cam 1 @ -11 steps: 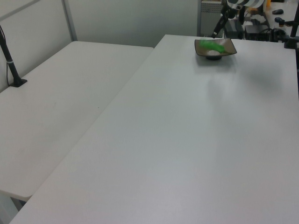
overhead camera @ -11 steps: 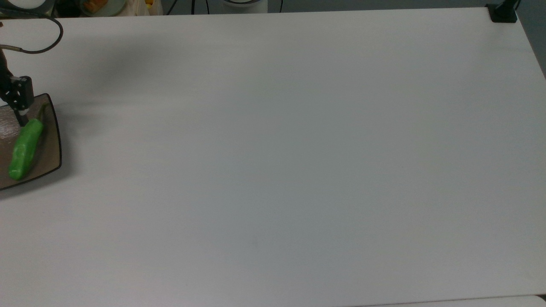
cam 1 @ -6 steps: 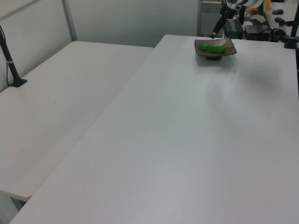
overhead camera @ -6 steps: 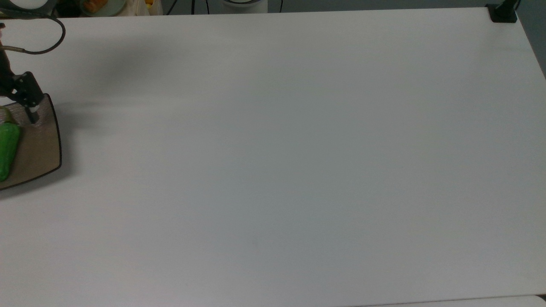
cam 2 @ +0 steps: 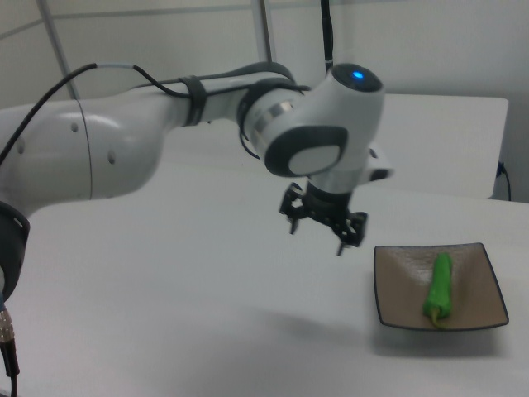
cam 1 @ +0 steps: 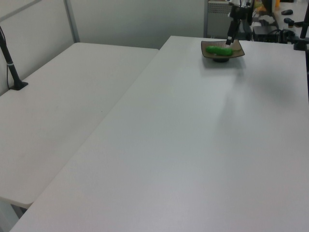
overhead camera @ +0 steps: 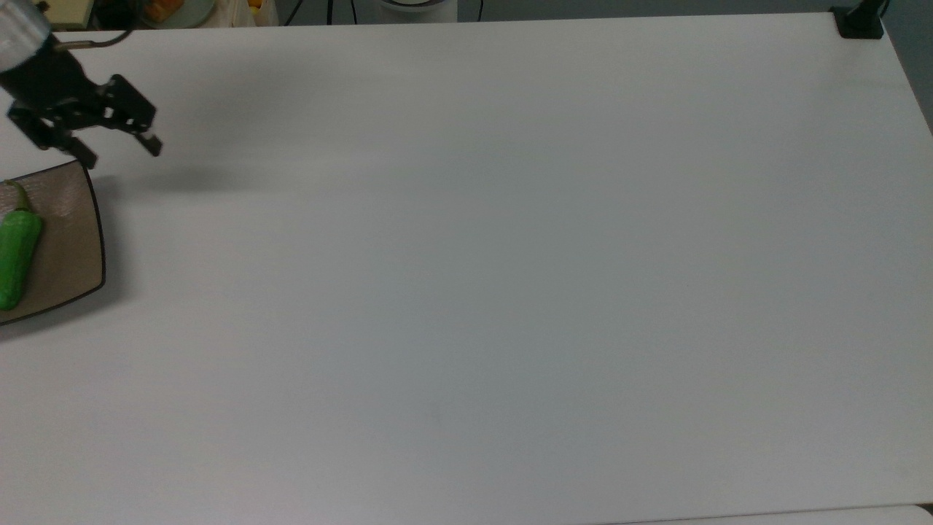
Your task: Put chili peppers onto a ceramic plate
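- Top view: the gripper (overhead camera: 120, 152) has moved sideways off the ceramic plate (overhead camera: 73, 240) and now hangs above bare table (overhead camera: 466, 292), just past the plate's upper corner; a second ago it stood over the plate beside the chili pepper (overhead camera: 16, 259). Fingers are spread apart and hold nothing. The pepper has slid toward the top view's left edge and since settled; it lies flat on the plate. Its long axis runs nearly up and down the frame, stem end uppermost
- Left view: the gripper (cam 1: 230, 41) hangs beside the plate (cam 1: 237, 52) at the far end of the table, where earlier it sat further to the left view's left. The pepper (cam 1: 218, 50) lies across the plate, long axis roughly side to side
- Right view: open fingers of the gripper (cam 2: 316, 238) are empty and clear of the plate (cam 2: 399, 289). The pepper (cam 2: 440, 287) rests near the plate's middle, long axis running front to back. Judged: the pepper is on the plate, but work with it may not be finished
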